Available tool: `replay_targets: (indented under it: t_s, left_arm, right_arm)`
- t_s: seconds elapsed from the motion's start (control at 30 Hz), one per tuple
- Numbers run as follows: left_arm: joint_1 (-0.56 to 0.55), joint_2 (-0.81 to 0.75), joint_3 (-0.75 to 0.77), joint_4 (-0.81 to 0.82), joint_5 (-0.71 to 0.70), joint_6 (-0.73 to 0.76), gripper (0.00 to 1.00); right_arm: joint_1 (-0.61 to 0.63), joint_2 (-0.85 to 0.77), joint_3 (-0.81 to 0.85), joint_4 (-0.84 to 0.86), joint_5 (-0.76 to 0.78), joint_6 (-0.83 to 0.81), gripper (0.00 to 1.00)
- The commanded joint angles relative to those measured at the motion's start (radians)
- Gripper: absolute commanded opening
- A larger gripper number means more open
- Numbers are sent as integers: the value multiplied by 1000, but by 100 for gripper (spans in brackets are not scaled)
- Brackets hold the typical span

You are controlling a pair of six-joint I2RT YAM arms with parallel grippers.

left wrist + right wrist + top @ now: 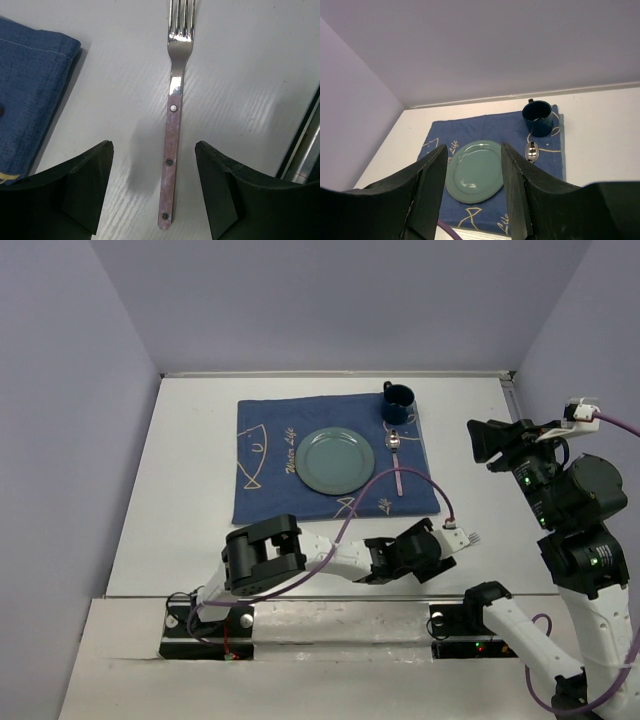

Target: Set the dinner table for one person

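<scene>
The left fingers (75, 195) are hanging released, one each side of the fork (172, 145) handle; they should be closing low, centred

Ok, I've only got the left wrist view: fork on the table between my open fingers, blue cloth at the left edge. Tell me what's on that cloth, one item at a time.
Observer: A green plate sits in the middle of the blue placemat.
Operator: Next one.
Observer: A spoon lies on the mat just right of the plate, bowl toward the far edge. No cutlery lies left of the plate.
Operator: Go on.
Observer: A dark blue mug stands upright at the mat's far right corner, just beyond the spoon's bowl.
</scene>
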Motion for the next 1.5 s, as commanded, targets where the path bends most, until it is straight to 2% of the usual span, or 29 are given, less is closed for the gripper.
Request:
replay_targets:
  t_s: [0.0, 0.17, 0.23, 0.3, 0.33, 0.4, 0.43, 0.5, 0.73, 0.87, 0.93, 0.97, 1.07, 1.13, 1.23, 1.33, 1.47]
  left_arm:
    - [-5, 22, 58, -13, -40, 59, 78]
    - [-2, 75, 57, -9, 28, 50, 70]
    - [-2, 93, 57, -7, 34, 44, 59]
    - [-2, 99, 55, -7, 34, 42, 56]
    - [-2, 99, 54, -7, 31, 42, 45]
    - [-4, 92, 43, -4, 11, 42, 31]
    - [-4, 87, 37, -1, 3, 41, 15]
    - [-4, 56, 11, 17, -33, 33, 1]
    - [1, -187, -104, 128, -141, -49, 0]
    - [50, -416, -208, 164, -214, -144, 0]
    - [125, -503, -305, 164, -221, -235, 0]
    - [157, -596, -386, 163, -216, -263, 0]
    - [312, -773, -545, 111, -219, -378, 0]
    - [453, -876, -607, 59, -218, -466, 0]
    - [640, -927, -681, -30, -161, -516, 0]
    - [754, -923, -739, -40, -106, -527, 0]
    - [846, -872, -791, 2, -52, -524, 0]
  right_arm:
    - [-4, 1, 15, 6, -18, -19, 52]
    - [-4, 8, 0, 10, -18, -14, 52]
    - [-4, 11, 0, 12, -17, -10, 52]
    - [-4, 12, -2, 13, -17, -10, 52]
    - [-4, 14, -5, 16, -17, -7, 51]
    - [-4, 18, -6, 19, -18, -4, 51]
    - [-4, 21, -6, 21, -17, -2, 51]
    - [-4, 24, -5, 22, -18, 2, 51]
    - [-4, 34, 12, 36, -1, 2, 50]
    - [-4, 40, 11, 44, -18, 12, 50]
    - [-4, 44, 3, 49, -18, 7, 51]
    - [-4, 54, -1, 47, -17, 9, 51]
    - [-4, 87, -35, 47, -70, 18, 50]
    - [-4, 113, -70, 53, -105, 27, 51]
    - [-4, 129, -116, 96, -141, 50, 51]
    - [-4, 149, -172, 131, -176, 71, 51]
    - [-4, 163, -207, 142, -191, 78, 51]
